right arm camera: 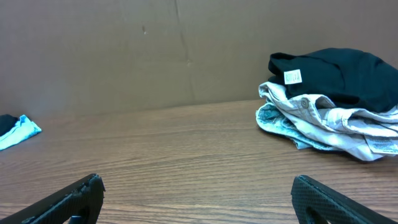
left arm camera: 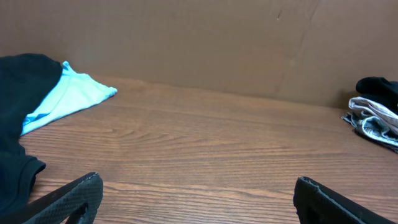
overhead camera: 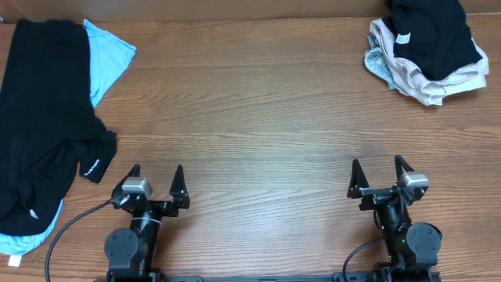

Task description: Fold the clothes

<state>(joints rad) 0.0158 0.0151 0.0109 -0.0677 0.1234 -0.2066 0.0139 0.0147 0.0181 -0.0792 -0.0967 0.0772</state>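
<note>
— How are the left gripper [overhead camera: 157, 171] fingers [left arm camera: 74, 196]?
— Spread wide and released, with nothing between them. They hang well above the bare wooden table [overhead camera: 258, 102].
— And the clothes?
— A large black garment [overhead camera: 39, 117] lies spread out to the left of those fingers. Its cuff with the white logo print [overhead camera: 91, 166] is near the left finger but apart from it. A light blue garment [overhead camera: 106, 51] lies under it and shows farther ahead.
— The right gripper [overhead camera: 377, 164]?
— Equally wide, grasping nothing and touching nothing.
— Anything near it?
— Well ahead and to the right of its fingers is a crumpled pile. A second black garment [overhead camera: 434, 31] with a white tag [overhead camera: 404, 37] sits atop a pale patterned one [overhead camera: 423, 84].
</note>
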